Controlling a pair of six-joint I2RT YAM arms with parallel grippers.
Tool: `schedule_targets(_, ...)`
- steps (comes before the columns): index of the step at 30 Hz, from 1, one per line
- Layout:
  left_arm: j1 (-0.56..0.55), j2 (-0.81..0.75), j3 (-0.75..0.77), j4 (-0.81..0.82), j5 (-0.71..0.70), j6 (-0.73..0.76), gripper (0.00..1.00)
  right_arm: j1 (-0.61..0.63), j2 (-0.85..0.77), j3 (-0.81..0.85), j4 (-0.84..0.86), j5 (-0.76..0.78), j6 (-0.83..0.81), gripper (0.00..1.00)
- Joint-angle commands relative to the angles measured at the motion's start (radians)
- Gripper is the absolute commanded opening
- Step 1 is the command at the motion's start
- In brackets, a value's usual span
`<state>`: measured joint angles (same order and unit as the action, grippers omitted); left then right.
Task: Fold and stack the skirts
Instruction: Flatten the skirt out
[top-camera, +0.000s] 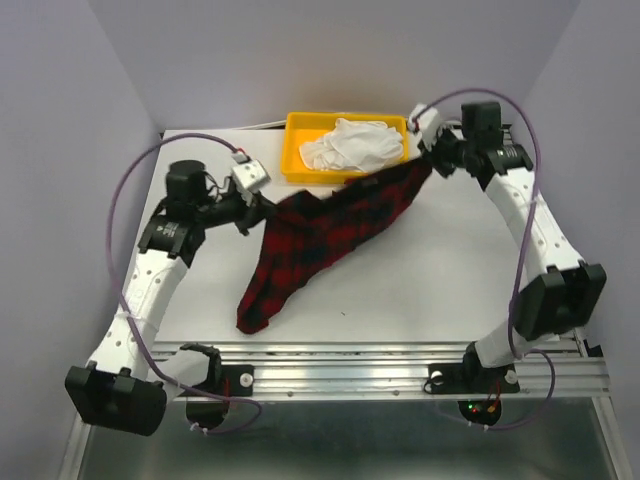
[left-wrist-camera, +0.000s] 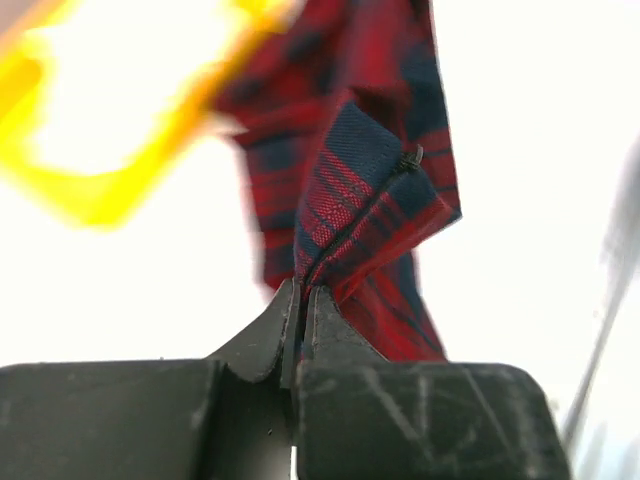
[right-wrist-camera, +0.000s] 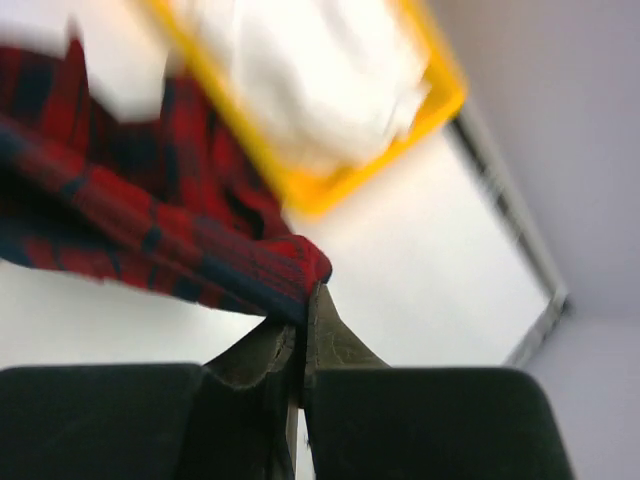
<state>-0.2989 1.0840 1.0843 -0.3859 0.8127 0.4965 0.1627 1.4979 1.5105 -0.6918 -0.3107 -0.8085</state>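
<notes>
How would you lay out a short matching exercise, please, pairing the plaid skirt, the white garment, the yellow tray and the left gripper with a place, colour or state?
1 plaid skirt
2 white garment
3 yellow tray
4 left gripper

A at the far edge of the table
B lying in the tray
C shut on a skirt corner
D red and dark checks

Pairs: 1-D, 2-B, 3-A, 4-C

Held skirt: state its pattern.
The skirt is red-and-navy tartan plaid; clearest in the left wrist view.
</notes>
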Motion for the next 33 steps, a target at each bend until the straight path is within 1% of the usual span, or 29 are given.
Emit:
schedule_targets(1, 0.255, -0.064, 0.139, 0.191, 0.057, -0.252, 0.00, 0.041, 0.235, 0.478, 0.138, -0.068, 0.270, 0.01)
schedule_targets(2, 0.379, -0.065, 0.150, 0.253, 0.074, -0.278, 0.00, 0.099, 0.377, 0.593, 0.124, -0.062, 0.272, 0.01)
schedule_targets(3, 0.427, -0.076, 0.158, 0.295, 0.048, -0.342, 0.00, 0.136, 0.448, 0.833, 0.097, -0.047, 0.272, 0.01)
schedule_targets(4, 0.469, -0.081, 0.166, 0.332, 0.037, -0.360, 0.00, 0.171, 0.522, 0.953, 0.092, -0.025, 0.269, 0.01)
schedule_targets(5, 0.534, -0.087, 0.204, 0.378, 0.020, -0.365, 0.00, 0.234, 0.648, 1.062, 0.100, 0.017, 0.243, 0.01)
schedule_targets(6, 0.564, -0.087, 0.225, 0.416, -0.018, -0.371, 0.00, 0.265, 0.695, 1.185, 0.171, 0.047, 0.217, 0.01)
schedule_targets(8, 0.612, -0.073, 0.302, 0.453, -0.046, -0.345, 0.00, 0.310, 0.726, 1.144, 0.324, 0.109, 0.163, 0.01)
schedule_targets(9, 0.642, -0.055, 0.330, 0.458, -0.064, -0.332, 0.00, 0.322, 0.696, 1.081, 0.431, 0.149, 0.167, 0.01)
schedule_targets(10, 0.656, -0.049, 0.353, 0.459, -0.146, -0.322, 0.00, 0.331, 0.678, 1.014, 0.631, 0.159, 0.175, 0.01)
schedule_targets(11, 0.667, -0.044, 0.386, 0.463, -0.189, -0.296, 0.00, 0.331, 0.664, 0.937, 0.705, 0.163, 0.205, 0.01)
schedule_targets(14, 0.685, -0.102, 0.346, 0.522, -0.299, -0.221, 0.00, 0.331, 0.680, 0.978, 0.817, 0.174, 0.307, 0.01)
schedule_targets(16, 0.687, -0.159, 0.249, 0.564, -0.235, -0.188, 0.00, 0.322, 0.645, 0.949, 0.828, 0.112, 0.350, 0.01)
schedule_targets(17, 0.687, -0.189, 0.215, 0.568, -0.169, -0.162, 0.00, 0.322, 0.618, 0.908, 0.828, 0.070, 0.345, 0.01)
schedule_targets(18, 0.687, -0.250, 0.177, 0.564, -0.102, -0.113, 0.00, 0.322, 0.584, 0.770, 0.833, -0.001, 0.330, 0.01)
schedule_targets(19, 0.687, -0.280, 0.142, 0.553, 0.046, -0.087, 0.00, 0.322, 0.549, 0.689, 0.836, -0.042, 0.304, 0.01)
schedule_targets(20, 0.684, -0.338, 0.062, 0.515, 0.121, -0.031, 0.00, 0.313, 0.468, 0.498, 0.836, -0.112, 0.225, 0.01)
schedule_targets(21, 0.679, -0.364, 0.024, 0.483, 0.182, -0.030, 0.00, 0.313, 0.423, 0.496, 0.831, -0.146, 0.163, 0.01)
schedule_targets(22, 0.672, -0.386, -0.042, 0.431, 0.266, 0.059, 0.00, 0.313, 0.333, 0.283, 0.828, -0.172, 0.031, 0.01)
schedule_targets(23, 0.640, -0.427, -0.072, 0.289, 0.302, 0.205, 0.00, 0.304, 0.290, 0.076, 0.827, -0.198, -0.019, 0.01)
schedule_targets(24, 0.614, -0.438, -0.099, 0.204, 0.302, 0.206, 0.00, 0.285, 0.254, 0.074, 0.825, -0.202, -0.056, 0.01)
schedule_targets(25, 0.577, -0.444, -0.118, 0.108, 0.290, 0.400, 0.00, 0.276, 0.222, -0.084, 0.795, -0.203, -0.102, 0.01)
schedule_targets(26, 0.531, -0.446, -0.154, -0.062, 0.267, 0.501, 0.00, 0.259, 0.196, -0.140, 0.755, -0.209, -0.176, 0.01)
schedule_targets(27, 0.418, -0.443, -0.170, -0.126, 0.241, 0.587, 0.00, 0.224, 0.150, -0.186, 0.712, -0.199, -0.194, 0.01)
schedule_targets(28, 0.356, -0.440, -0.185, -0.177, 0.176, 0.650, 0.00, 0.204, 0.124, -0.229, 0.624, -0.189, -0.216, 0.01)
schedule_targets(29, 0.309, -0.438, -0.216, -0.211, 0.149, 0.712, 0.00, 0.180, 0.095, -0.298, 0.580, -0.189, -0.271, 0.01)
schedule_targets(30, 0.258, -0.432, -0.230, -0.253, 0.137, 0.721, 0.00, 0.155, 0.025, -0.332, 0.533, -0.192, -0.297, 0.01)
schedule_targets(31, 0.207, -0.427, -0.244, -0.281, 0.132, 0.766, 0.00, 0.121, -0.016, -0.396, 0.444, -0.186, -0.372, 0.01)
schedule_targets(32, 0.192, -0.417, -0.245, -0.315, 0.137, 0.808, 0.00, 0.107, -0.057, -0.427, 0.399, -0.182, -0.412, 0.01)
schedule_targets(33, 0.166, -0.388, -0.247, -0.406, 0.140, 0.864, 0.01, 0.098, -0.138, -0.459, 0.315, -0.179, -0.450, 0.01)
